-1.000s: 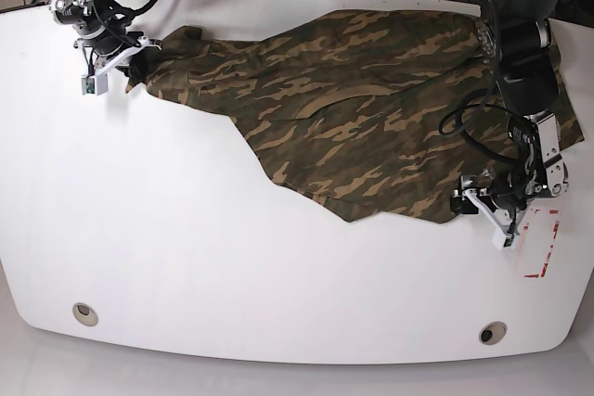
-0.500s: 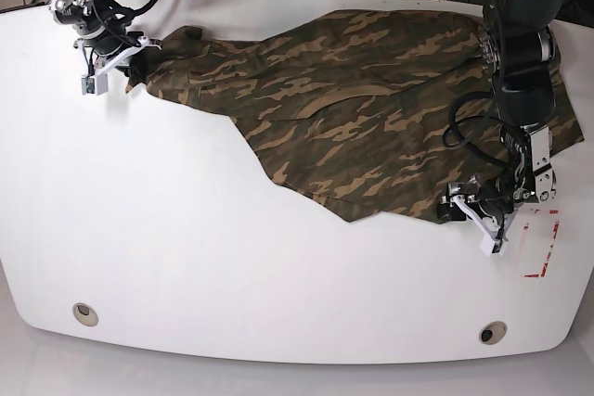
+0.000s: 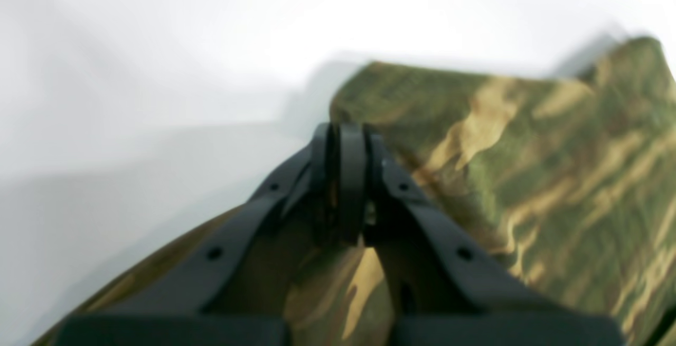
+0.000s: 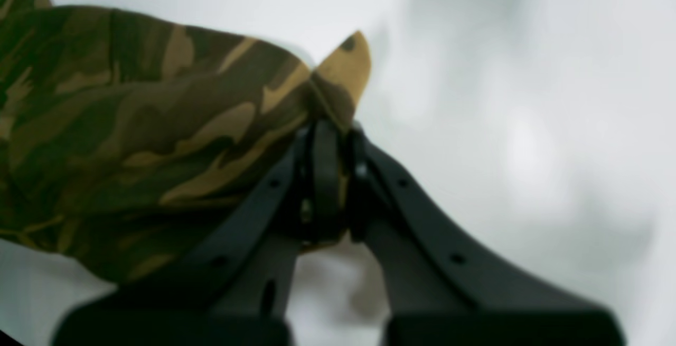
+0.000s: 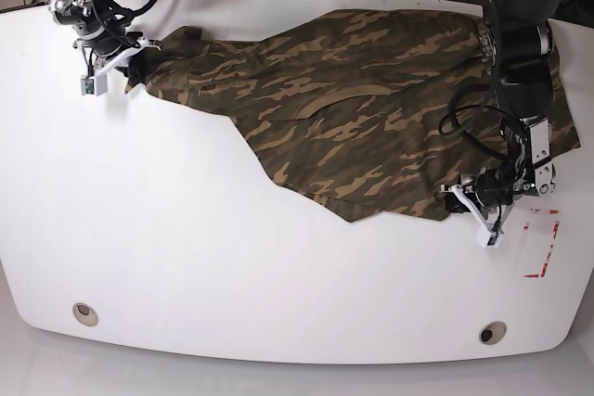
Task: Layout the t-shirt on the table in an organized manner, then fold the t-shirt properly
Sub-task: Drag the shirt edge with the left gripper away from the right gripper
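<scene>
Camouflage cloth is pinched in both claws as I read it: the left gripper [image 3: 346, 187] has its jaws drawn together on a hem corner of the t-shirt [image 5: 371, 127] at the near right of the base view, and the right gripper [image 4: 327, 177] is clamped on a corner of cloth at the far left, a tan tip poking out past its fingertips. The shirt itself lies bunched and skewed across the far half of the table [image 5: 186, 257], running from the right gripper's corner over to the left arm, with a ragged diagonal edge toward me. I judge the step in hand to be spreading it flat before any fold. To do that well I want to lift both corners only slightly, so the body drags rather than balloons, and pull them apart evenly until the slack goes out. I must watch that neither pinch holds more than one layer; the wrist views are too blurred to tell. The red-and-white tape mark [image 5: 543, 248] sits just beside the left claw.
</scene>
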Action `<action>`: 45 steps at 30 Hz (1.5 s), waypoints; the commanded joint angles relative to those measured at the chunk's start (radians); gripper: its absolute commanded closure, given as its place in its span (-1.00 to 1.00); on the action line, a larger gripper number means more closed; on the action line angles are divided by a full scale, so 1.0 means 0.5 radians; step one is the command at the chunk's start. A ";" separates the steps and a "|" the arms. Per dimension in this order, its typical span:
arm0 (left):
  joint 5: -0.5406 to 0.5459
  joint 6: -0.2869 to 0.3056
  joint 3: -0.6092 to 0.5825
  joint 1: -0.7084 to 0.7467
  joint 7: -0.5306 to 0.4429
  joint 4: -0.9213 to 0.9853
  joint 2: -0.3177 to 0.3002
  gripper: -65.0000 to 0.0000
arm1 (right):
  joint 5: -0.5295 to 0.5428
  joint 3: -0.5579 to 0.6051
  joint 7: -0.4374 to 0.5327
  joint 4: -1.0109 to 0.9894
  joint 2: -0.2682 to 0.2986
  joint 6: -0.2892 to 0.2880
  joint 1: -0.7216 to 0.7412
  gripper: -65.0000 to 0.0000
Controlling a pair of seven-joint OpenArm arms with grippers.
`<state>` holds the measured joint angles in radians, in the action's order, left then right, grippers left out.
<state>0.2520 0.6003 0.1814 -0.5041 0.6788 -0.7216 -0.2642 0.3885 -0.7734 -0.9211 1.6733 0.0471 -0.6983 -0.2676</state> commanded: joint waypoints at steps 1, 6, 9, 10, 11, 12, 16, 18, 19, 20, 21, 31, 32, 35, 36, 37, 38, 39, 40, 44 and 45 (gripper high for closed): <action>-0.045 0.050 -0.008 -0.021 0.123 -0.007 -0.019 0.98 | 0.016 -0.010 0.033 0.027 0.024 0.000 0.018 1.00; -0.036 0.133 0.007 -0.021 0.138 -0.007 -0.072 0.99 | 0.016 -0.007 0.033 0.027 0.027 0.000 0.027 1.00; -0.033 0.151 0.028 -0.021 0.138 -0.010 -0.090 0.99 | 0.016 -0.004 0.033 0.030 0.030 0.000 0.027 1.00; -0.033 0.164 0.053 -0.021 0.138 -0.010 -0.115 1.00 | 0.016 -0.004 0.033 0.030 0.033 0.000 0.030 1.00; -0.033 0.170 0.075 -0.021 0.138 -0.016 -0.127 1.00 | 0.016 -0.004 0.033 0.030 0.033 0.000 0.030 1.00; -0.033 0.179 0.108 -0.021 0.138 -0.034 -0.145 1.00 | 0.016 -0.004 0.033 0.030 0.033 0.000 0.033 1.00; -0.033 0.182 0.237 0.025 0.138 -0.102 -0.179 1.00 | -0.002 -0.004 0.033 0.030 0.033 0.000 0.076 1.00; -0.036 0.182 0.295 0.049 0.138 -0.163 -0.188 1.00 | -0.002 -0.001 0.033 0.030 0.036 0.000 0.083 1.00; -0.042 0.182 0.329 0.071 0.138 -0.203 -0.188 1.00 | -0.002 -0.001 0.033 0.030 0.036 0.000 0.083 1.00; -0.042 0.182 0.348 0.086 0.141 -0.228 -0.188 1.00 | -0.002 -0.001 0.033 0.033 0.036 0.000 0.086 1.00; -0.042 0.182 0.378 0.108 0.141 -0.268 -0.191 1.00 | -0.002 0.002 0.033 0.033 0.036 0.000 0.092 1.00; -0.030 0.191 0.590 0.224 0.292 -0.556 -0.222 1.00 | 0.001 0.005 0.033 0.033 0.079 0.000 0.193 1.00; -0.030 0.191 0.618 0.224 0.310 -0.590 -0.222 1.00 | 0.001 0.005 0.033 0.033 0.079 0.000 0.202 1.00; -0.030 0.191 0.756 0.270 0.387 -0.716 -0.222 1.00 | 0.001 0.005 0.033 0.033 0.085 0.000 0.236 1.00; -0.030 0.191 0.793 0.286 0.411 -0.756 -0.222 1.00 | 0.001 0.005 0.033 0.033 0.098 0.000 0.251 1.00; -0.030 0.191 0.817 0.295 0.424 -0.780 -0.222 1.00 | 0.001 0.005 0.033 0.033 0.110 0.000 0.261 1.00; -0.030 0.191 0.839 0.298 0.442 -0.820 -0.219 1.00 | 0.001 0.008 0.033 0.033 0.125 0.000 0.279 1.00; -0.030 0.191 0.845 0.298 0.451 -0.845 -0.219 1.00 | 0.001 0.014 0.033 0.033 0.134 0.000 0.288 1.00; -0.030 0.191 0.845 0.301 0.470 -0.888 -0.219 1.00 | 0.001 0.039 0.033 0.033 0.147 0.000 0.307 1.00; -0.030 0.191 0.851 0.301 0.543 -1.004 -0.216 1.00 | 0.001 0.134 0.033 0.033 0.199 0.000 0.337 1.00; -0.030 0.191 0.851 0.301 0.577 -1.047 -0.216 1.00 | 0.001 0.164 0.033 0.033 0.217 0.000 0.356 1.00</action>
<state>0.2249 0.6991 0.6041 -0.3241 0.9733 -1.1908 -0.3504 0.3893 -0.6998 -0.9226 1.6733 0.1257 -0.7033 -0.1112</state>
